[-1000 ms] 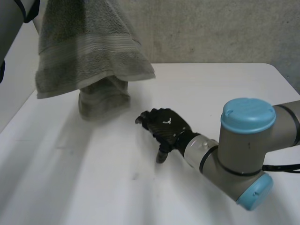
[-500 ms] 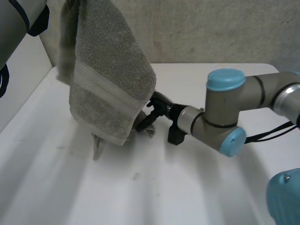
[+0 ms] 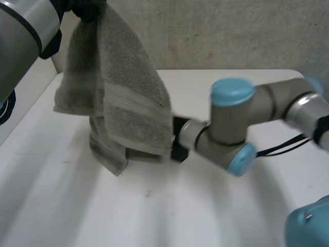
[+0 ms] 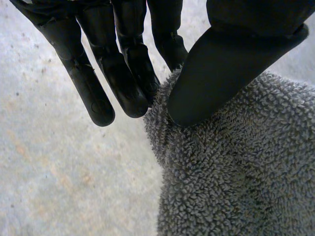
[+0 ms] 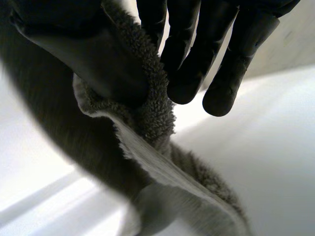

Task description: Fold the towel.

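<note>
A grey towel (image 3: 126,98) hangs from my left hand (image 3: 87,7), high over the table's back left. In the left wrist view the thumb (image 4: 221,64) pinches the towel (image 4: 236,172) at its top edge against the fingers (image 4: 123,73). The towel's lowest fold hangs just above the table. My right arm (image 3: 226,128) reaches in from the right, its hand hidden behind the hanging cloth. In the right wrist view my right hand (image 5: 197,44) pinches a lower hemmed edge of the towel (image 5: 152,118) between thumb and fingers.
The white table (image 3: 205,206) lies below, its left edge close to the hanging towel. A grey wall (image 3: 231,31) rises behind the table's far edge.
My right hand has swung left from the table's middle to behind the towel and closed on its lower edge. The towel has been lowered and has turned while hanging from the left hand.
</note>
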You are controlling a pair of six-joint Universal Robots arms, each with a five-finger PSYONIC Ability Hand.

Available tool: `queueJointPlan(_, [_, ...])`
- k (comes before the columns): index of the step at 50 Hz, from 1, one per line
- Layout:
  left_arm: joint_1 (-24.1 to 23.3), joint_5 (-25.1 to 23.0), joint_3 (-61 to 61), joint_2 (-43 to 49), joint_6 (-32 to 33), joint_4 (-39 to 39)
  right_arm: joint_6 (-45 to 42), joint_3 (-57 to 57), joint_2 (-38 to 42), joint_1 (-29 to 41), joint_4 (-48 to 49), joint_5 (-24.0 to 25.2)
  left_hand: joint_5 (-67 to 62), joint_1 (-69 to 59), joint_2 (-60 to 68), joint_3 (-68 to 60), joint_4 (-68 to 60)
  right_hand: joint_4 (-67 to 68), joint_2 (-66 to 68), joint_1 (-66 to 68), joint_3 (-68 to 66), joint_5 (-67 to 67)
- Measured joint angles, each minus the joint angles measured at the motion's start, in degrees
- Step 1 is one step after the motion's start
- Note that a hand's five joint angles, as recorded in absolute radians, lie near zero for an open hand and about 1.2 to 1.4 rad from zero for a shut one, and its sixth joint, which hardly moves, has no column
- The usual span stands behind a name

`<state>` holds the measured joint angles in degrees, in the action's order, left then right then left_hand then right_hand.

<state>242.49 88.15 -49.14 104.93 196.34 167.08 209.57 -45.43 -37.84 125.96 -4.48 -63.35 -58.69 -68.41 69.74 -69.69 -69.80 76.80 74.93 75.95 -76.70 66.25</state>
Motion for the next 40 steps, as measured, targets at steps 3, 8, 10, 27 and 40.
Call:
queueJointPlan(3, [1.01,-0.17,-2.12,0.01,-0.03,0.26,-7.42,-0.48,-3.4,-3.63,-1.58,-1.58,0.0,0.0,0.0,0.0,-0.01,0.0,0.0,0.0,0.0,0.0])
queueJointPlan(8, [2.61,-0.55,-6.84,0.21,-0.22,1.6,-24.44,-2.23,-9.24,-7.93,-6.28,-3.58,0.0,-0.01,0.0,0.0,-0.03,0.0,0.0,0.03,0.0,0.0])
queueJointPlan(10, [3.09,-0.72,-9.16,0.42,-0.35,2.71,-31.54,-3.52,-11.59,-9.05,-8.36,-4.4,0.0,-0.01,0.0,0.0,-0.03,0.0,0.0,0.06,0.0,0.0])
queueJointPlan(27, [4.74,-6.36,-24.63,13.79,1.44,26.08,-58.68,-29.64,-33.42,-9.13,-0.67,-12.13,-0.02,-0.03,0.02,-0.04,-0.08,0.0,0.0,0.15,0.0,0.01])
queueJointPlan(40, [6.49,-7.33,-17.29,28.98,10.29,36.04,-69.7,-36.5,-32.38,-3.56,2.86,-19.1,13.96,13.49,-15.43,15.25,15.5,0.0,0.0,0.18,0.0,0.01])
